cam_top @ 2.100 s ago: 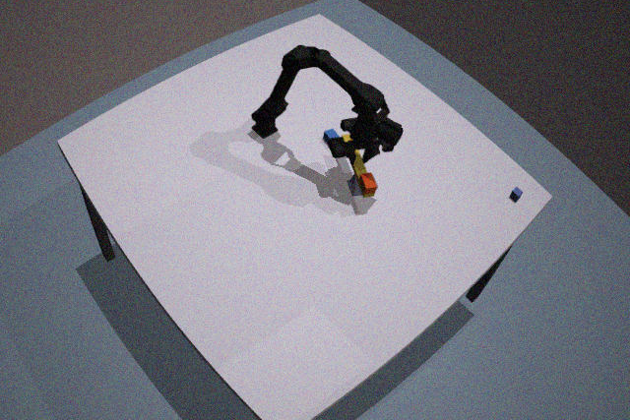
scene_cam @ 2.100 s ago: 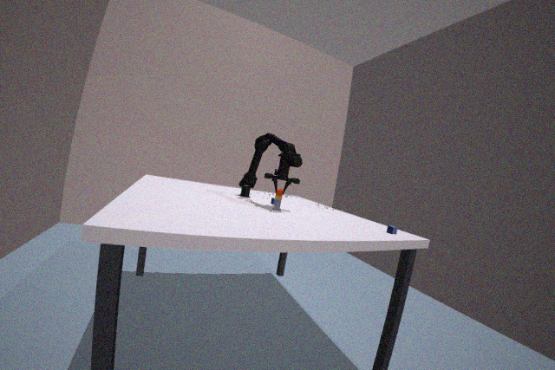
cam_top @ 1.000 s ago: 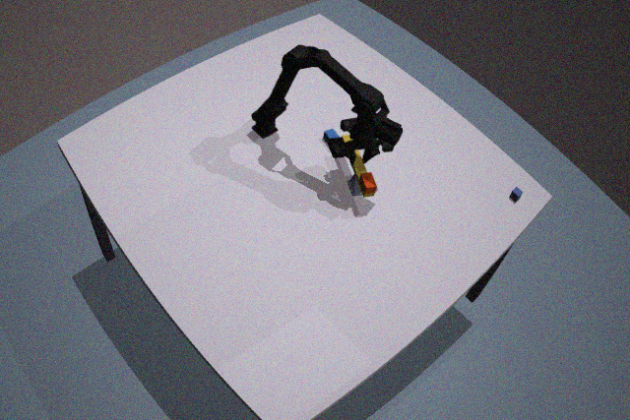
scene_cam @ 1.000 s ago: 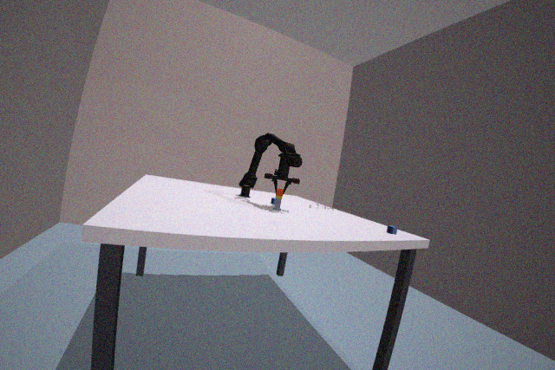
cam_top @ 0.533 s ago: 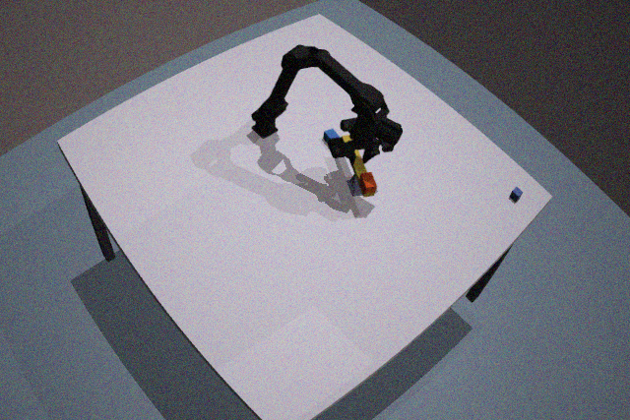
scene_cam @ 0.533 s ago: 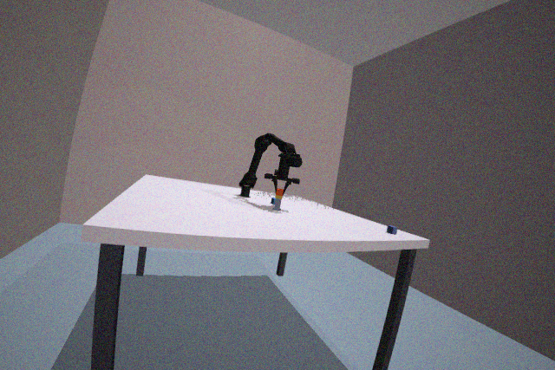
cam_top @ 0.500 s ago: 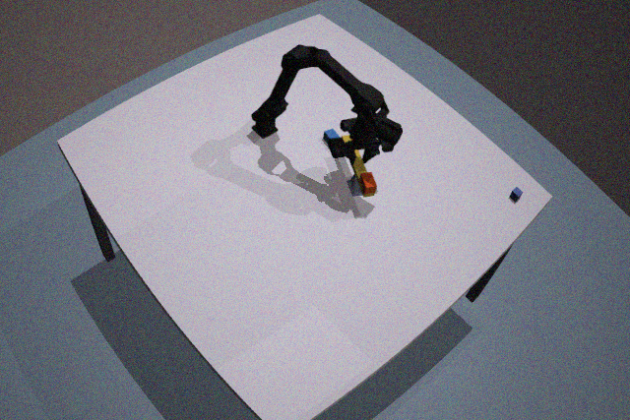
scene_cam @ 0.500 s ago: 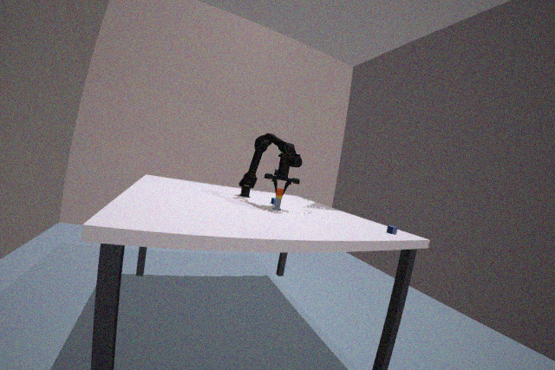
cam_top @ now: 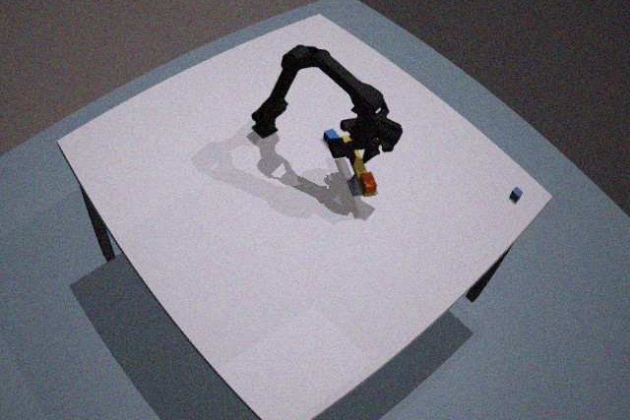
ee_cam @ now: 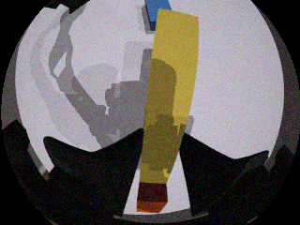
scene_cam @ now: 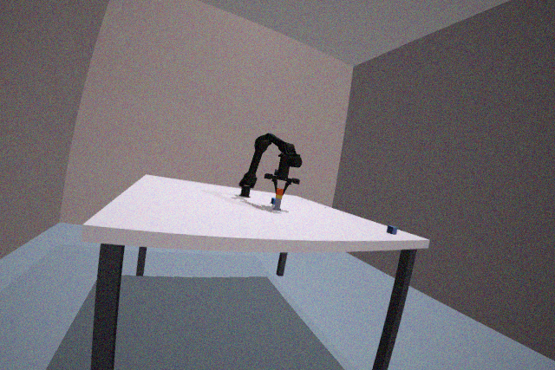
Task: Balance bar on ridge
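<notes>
The yellow bar point(cam_top: 359, 163) point(ee_cam: 175, 84) point(scene_cam: 279, 191) has a red-orange block point(cam_top: 368, 182) point(ee_cam: 151, 206) at its near end. My gripper point(cam_top: 357, 154) point(scene_cam: 280, 192) point(ee_cam: 161, 135) is shut on the bar, with one finger on each side of it. The bar is held above the table, over its own shadow. A blue-grey upright piece, seemingly the ridge point(cam_top: 355, 186) point(scene_cam: 277, 205), shows below the near end. Whether the bar touches it is unclear, and the ridge is hidden in the wrist view. The bar's exact tilt cannot be told.
A blue block point(cam_top: 331, 135) point(scene_cam: 273, 200) point(ee_cam: 152, 11) is near the bar's far end. A small dark-blue cube point(cam_top: 516, 195) point(scene_cam: 391, 230) lies near the right corner of the white table point(cam_top: 284, 293) point(scene_cam: 179, 217). The arm's shadow falls beside the bar.
</notes>
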